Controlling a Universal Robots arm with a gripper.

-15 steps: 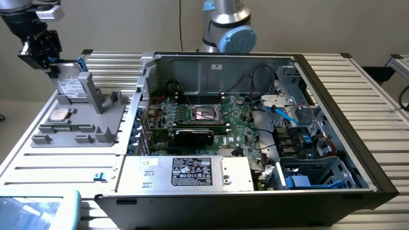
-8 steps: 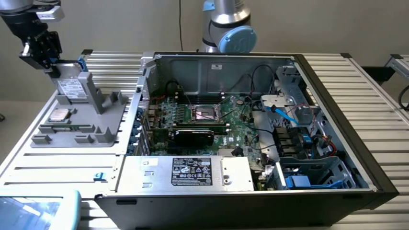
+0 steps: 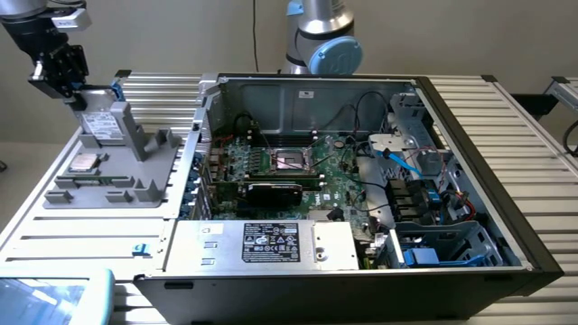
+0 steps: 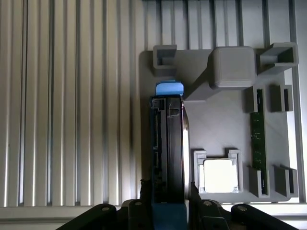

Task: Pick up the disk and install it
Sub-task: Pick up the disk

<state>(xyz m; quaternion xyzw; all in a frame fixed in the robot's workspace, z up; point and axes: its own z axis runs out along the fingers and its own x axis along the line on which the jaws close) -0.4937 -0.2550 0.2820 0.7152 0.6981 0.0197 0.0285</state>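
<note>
gripper: the gripper (image 3: 70, 96) was at about 10 o'clock in the exterior view, pointing down onto the top end of the disk (image 3: 102, 125).
gripper state: closed on the disk. In the wrist view the fingers (image 4: 145, 191) pressed one on each broad face.
disk: it stood upright on edge in the grey fixture (image 3: 153, 186). Its white label faced roughly 5 o'clock in the exterior view. Its lower end was down in the fixture slot, not lifted.
disk vs gripper: the top end sat between the fingertips and the body ran off toward 5 o'clock of the gripper. It was centred between the fingers.
blue bracket: the blue bracket (image 3: 116, 87) ran along the disk's edge and showed at 3 o'clock of the gripper, just beside it.
chip: the silver chip (image 3: 86, 161) lay flat in its fixture pocket at 6 o'clock of the disk, apart from it.
memory stick: the green memory stick (image 3: 91, 181) lay at 6 o'clock of the chip, on the fixture.
case: the open computer case (image 3: 307, 101) was at 3 o'clock of the fixture, just beside it. The motherboard (image 3: 343, 183) was exposed inside.
silver box: the silver box (image 3: 271, 244) with a sticker sat at 6 o'clock inside the case.
table: a slatted metal table (image 3: 81, 230) was under everything.
</note>
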